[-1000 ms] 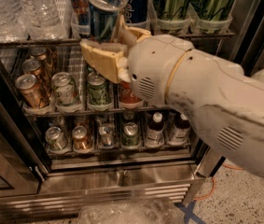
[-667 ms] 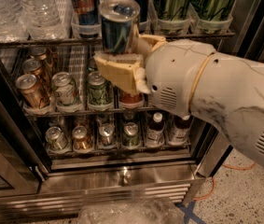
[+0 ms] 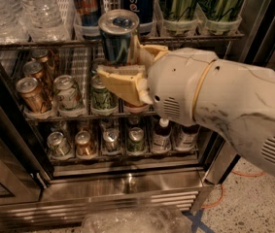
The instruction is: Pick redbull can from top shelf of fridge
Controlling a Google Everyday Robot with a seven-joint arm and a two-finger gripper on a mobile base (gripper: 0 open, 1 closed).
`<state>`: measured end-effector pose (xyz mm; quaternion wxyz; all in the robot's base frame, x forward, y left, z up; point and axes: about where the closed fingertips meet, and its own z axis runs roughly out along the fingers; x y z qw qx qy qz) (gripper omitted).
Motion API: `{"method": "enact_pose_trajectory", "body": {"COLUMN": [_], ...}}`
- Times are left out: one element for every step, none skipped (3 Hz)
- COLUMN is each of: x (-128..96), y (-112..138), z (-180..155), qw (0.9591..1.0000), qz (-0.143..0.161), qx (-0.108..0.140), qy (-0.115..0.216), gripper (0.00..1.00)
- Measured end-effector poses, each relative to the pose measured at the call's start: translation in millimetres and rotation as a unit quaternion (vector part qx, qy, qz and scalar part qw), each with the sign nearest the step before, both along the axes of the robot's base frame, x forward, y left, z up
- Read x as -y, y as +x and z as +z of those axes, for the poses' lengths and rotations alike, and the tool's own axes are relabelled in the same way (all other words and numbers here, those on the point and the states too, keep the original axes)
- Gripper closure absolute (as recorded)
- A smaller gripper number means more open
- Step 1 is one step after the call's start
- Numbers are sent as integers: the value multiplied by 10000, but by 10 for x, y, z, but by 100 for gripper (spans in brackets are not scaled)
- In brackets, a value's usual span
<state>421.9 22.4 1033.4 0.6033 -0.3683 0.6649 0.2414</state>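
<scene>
Close up, a white robot arm reaches in from the right toward a stainless steel drinks fridge with a dark frame. Its tan two-finger gripper is clamped around the redbull can, a tall slim can with dark blue and silver panels and a silver lid with a tab. One finger presses the can's front lower side and the other sits behind it, so the jaws are only as wide as the can. The can stands nearly upright, tipped slightly toward the camera.

Every other place is given from that held can. Just behind it runs the top shelf, a chrome wire rack with clear plastic lane cups along its front edge; the can is in front of that edge, outside the cups. Behind it and to the left stands a second slim blue and silver can with red lettering. Behind it and to the right is a wider blue Pepsi can, then two tall green cans further right. Far to its left stand clear plastic water bottles. Below it a wire rack holds short bronze, silver and green cans, and lower again a rack holds small cans and dark bottles. Low and right of it lies a speckled floor.
</scene>
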Motion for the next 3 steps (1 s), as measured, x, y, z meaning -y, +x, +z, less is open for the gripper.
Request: {"method": "enact_pose_trajectory", "body": {"x": [-6, 49, 218], "y": [-20, -144, -320], "z": [-5, -196, -477], "qw": [9999, 9988, 9981], "qz": [41, 187, 218], "qx": [113, 229, 187], "qy": [-120, -395, -544], "gripper": [100, 100, 100]}}
